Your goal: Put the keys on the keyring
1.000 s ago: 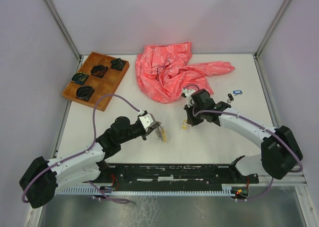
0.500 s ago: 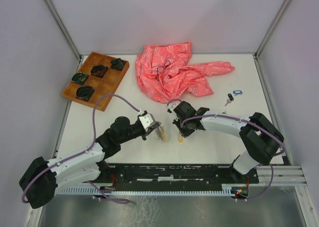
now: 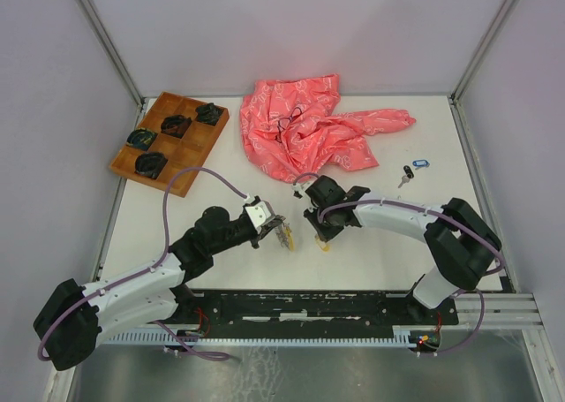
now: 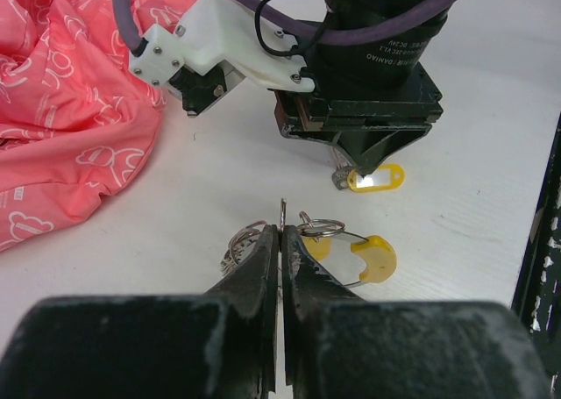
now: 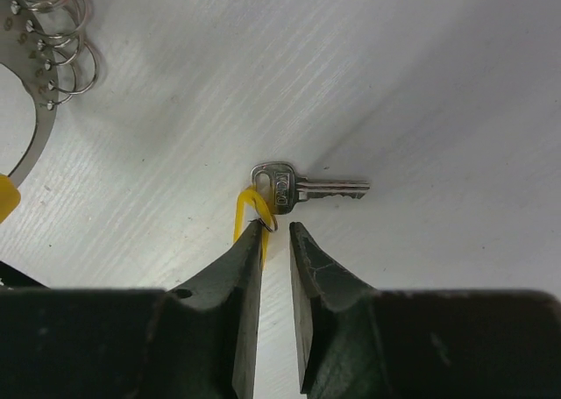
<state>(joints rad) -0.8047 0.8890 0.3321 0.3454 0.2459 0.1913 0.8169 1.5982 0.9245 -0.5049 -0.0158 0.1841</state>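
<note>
Right tool [image 5: 277,231] | slightly apart | key [image 5: 317,188] just past tips | left tool [image 4: 282,231] clamped on keyring [image 5: 42,123]

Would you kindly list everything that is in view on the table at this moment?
tray: one, brown wood, compartmented, back left.
dark bundles: four, black-green, one per tray compartment.
cloth: one, pink-red, crumpled, back centre.
cord loop: one, dark, lying on the cloth.
blue-tagged key: one, right side of table.
black-headed key: one, beside the blue-tagged one.
yellow-tagged key: one, silver, flat on the table at the right fingertips.
keyring: one, grey metal, carrying small rings and a yellow tag, near centre.
table: one, white.
arms: two, white and black, near edge.
left fingers: shut on the keyring.
right fingers: slightly apart.
</note>
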